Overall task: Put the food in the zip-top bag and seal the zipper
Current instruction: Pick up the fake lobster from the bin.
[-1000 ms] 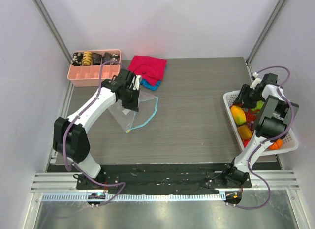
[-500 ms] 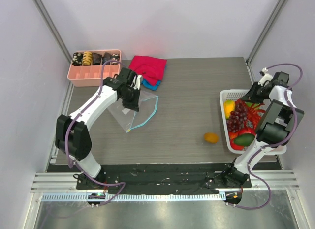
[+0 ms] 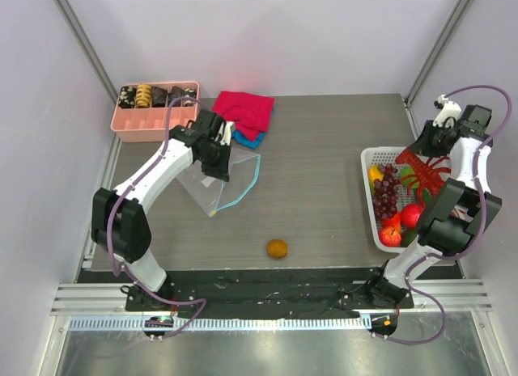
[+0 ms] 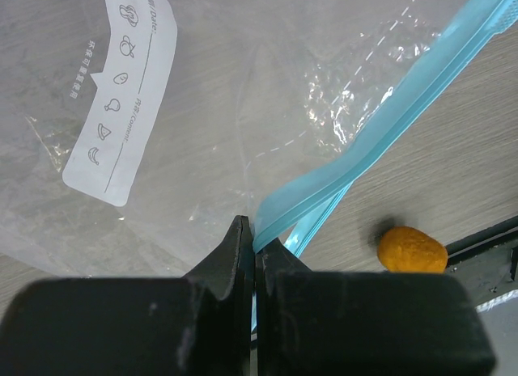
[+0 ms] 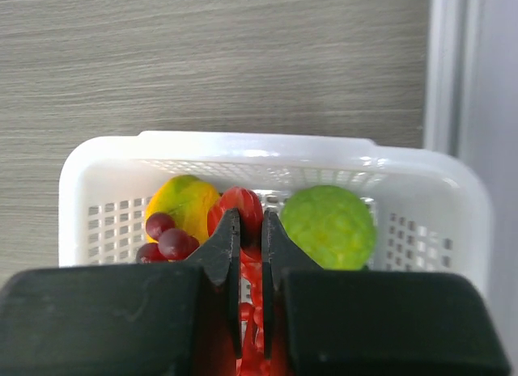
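Note:
The clear zip-top bag (image 3: 220,184) lies on the table at left, its white label (image 4: 121,93) showing. My left gripper (image 3: 218,162) is shut on its teal-blue zipper (image 4: 388,125), seen pinched between the jaws in the left wrist view (image 4: 256,251). My right gripper (image 3: 429,148) is shut on the red lobster (image 3: 421,167) and holds it above the white basket (image 3: 370,202); the lobster also shows in the right wrist view (image 5: 245,210). An orange fruit (image 3: 278,248) lies loose on the table near the front edge and shows in the left wrist view (image 4: 411,249).
The basket (image 5: 259,145) holds a yellow-green fruit (image 5: 182,202), a green round fruit (image 5: 328,226), dark red grapes (image 3: 387,190) and red fruits (image 3: 413,215). A pink tray (image 3: 154,127) stands at the back left. Red and blue cloths (image 3: 244,113) lie behind the bag.
The orange fruit left the basket and rolled left across the table to the front middle. My right gripper rose with the lobster. The basket shifted left. The left arm held still.

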